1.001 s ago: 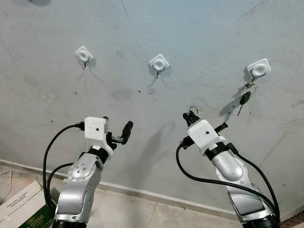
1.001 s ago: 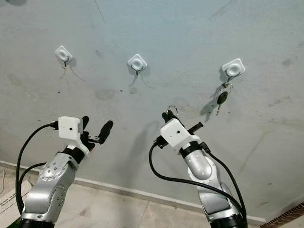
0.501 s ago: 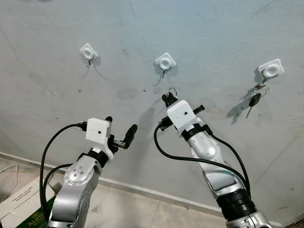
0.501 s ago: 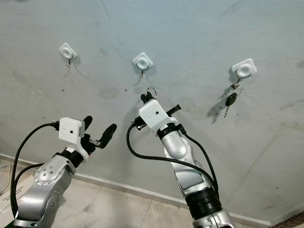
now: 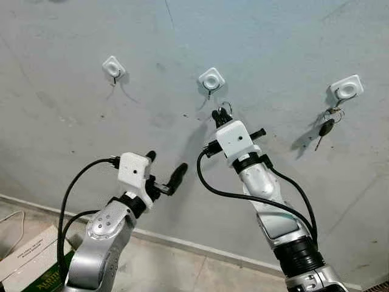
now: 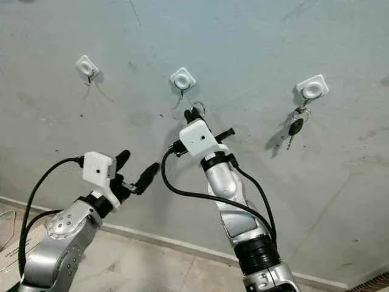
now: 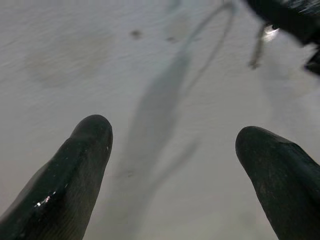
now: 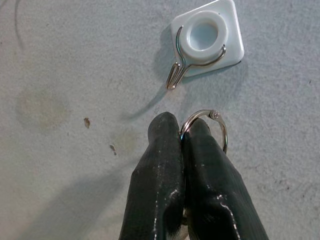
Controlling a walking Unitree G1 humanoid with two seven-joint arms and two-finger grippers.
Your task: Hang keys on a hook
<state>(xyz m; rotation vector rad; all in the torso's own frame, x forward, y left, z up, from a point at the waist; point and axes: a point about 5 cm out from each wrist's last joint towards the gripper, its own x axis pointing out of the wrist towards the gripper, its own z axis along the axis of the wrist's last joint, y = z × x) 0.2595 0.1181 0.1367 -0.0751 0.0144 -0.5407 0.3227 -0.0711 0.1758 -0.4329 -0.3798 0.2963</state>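
Now the key ring (image 8: 209, 127) sits just below the middle hook (image 8: 186, 65), its loop left free above the fingertips so I can slip it over the wire, pinched in my right pincer (image 8: 181, 132) near the wall (image 5: 73, 140), while my left pincer (image 7: 172, 145) waits open.

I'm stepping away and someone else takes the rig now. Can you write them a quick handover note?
Right gripper: shut on the key ring, raised just below the middle hook, ring not yet on it.
Left gripper: open, idle, facing the bare wall lower down.
Right hook already carries a set of keys; left hook is free.
Left to do: slip the ring over the middle hook and release.
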